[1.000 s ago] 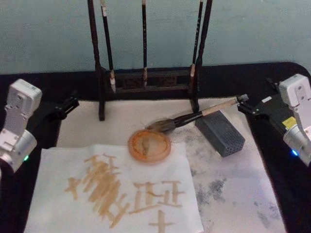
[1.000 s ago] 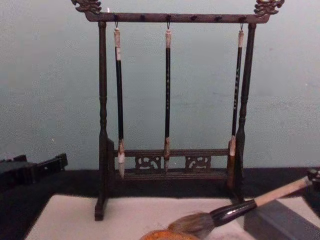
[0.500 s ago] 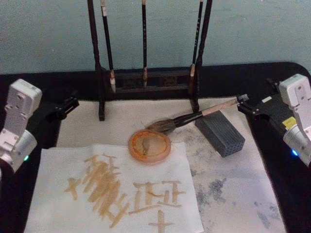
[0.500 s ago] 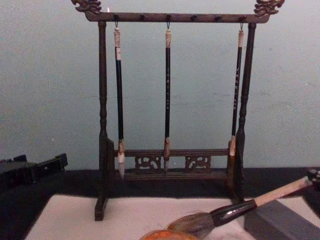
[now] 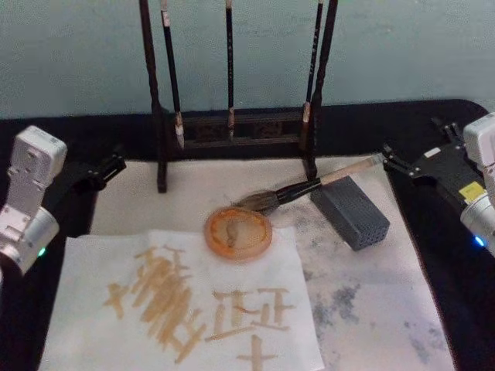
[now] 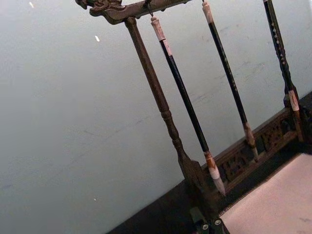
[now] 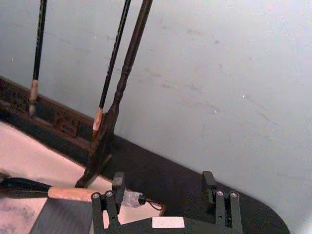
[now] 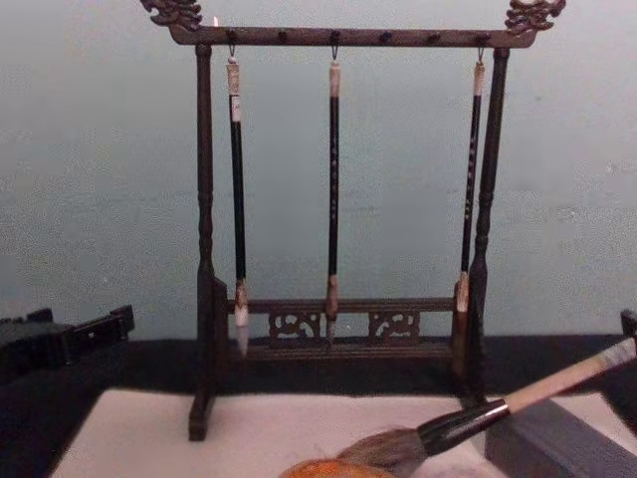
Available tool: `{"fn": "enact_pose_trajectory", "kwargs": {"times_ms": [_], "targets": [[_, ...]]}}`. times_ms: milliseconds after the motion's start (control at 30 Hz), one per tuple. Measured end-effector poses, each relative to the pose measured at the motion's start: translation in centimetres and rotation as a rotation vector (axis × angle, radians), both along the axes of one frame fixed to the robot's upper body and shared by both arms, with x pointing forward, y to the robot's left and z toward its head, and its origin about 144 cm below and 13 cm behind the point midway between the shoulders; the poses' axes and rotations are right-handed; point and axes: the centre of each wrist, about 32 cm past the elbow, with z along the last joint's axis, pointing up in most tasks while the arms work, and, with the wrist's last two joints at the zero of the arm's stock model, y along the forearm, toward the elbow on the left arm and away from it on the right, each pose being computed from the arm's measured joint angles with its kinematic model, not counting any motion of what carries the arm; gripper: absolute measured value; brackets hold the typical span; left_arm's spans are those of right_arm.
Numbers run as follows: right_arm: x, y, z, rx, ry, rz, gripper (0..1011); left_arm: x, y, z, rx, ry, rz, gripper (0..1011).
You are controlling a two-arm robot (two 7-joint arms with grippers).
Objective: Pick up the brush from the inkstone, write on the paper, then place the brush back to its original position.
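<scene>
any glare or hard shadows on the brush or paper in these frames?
Chest view: a thin bright highlight on the glossy black ferrule of the brush. Head view: the paper is evenly lit, with no glare and no hard shadow across it. Left wrist view: a few small bright specks on the wall behind the brush rack.

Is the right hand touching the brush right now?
Cannot tell. In the right wrist view the brush handle passes behind one finger of the open right hand; neither contact nor gap shows.

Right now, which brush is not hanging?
The thick tan-handled brush, leaning on the grey block; the three thin black ones hang from the rack.
</scene>
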Motion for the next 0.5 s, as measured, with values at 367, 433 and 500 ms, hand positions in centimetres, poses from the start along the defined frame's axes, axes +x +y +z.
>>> {"fn": "enact_pose_trajectory", "kwargs": {"times_ms": [367,433,500], "targets": [[-1.1,-0.1,1.0,-0.002,-0.04,0.014,1006,0.0,0.0,0.0,0.0,0.0,0.0,1002],[-1.3,-0.2,1.1,0.0,-0.041,0.019,1006,0.0,0.0,0.0,0.0,0.0,0.0,1002],[-1.6,-0.2,1.2,0.008,-0.04,0.027,1006,0.0,0.0,0.0,0.0,0.0,0.0,1002]]}}
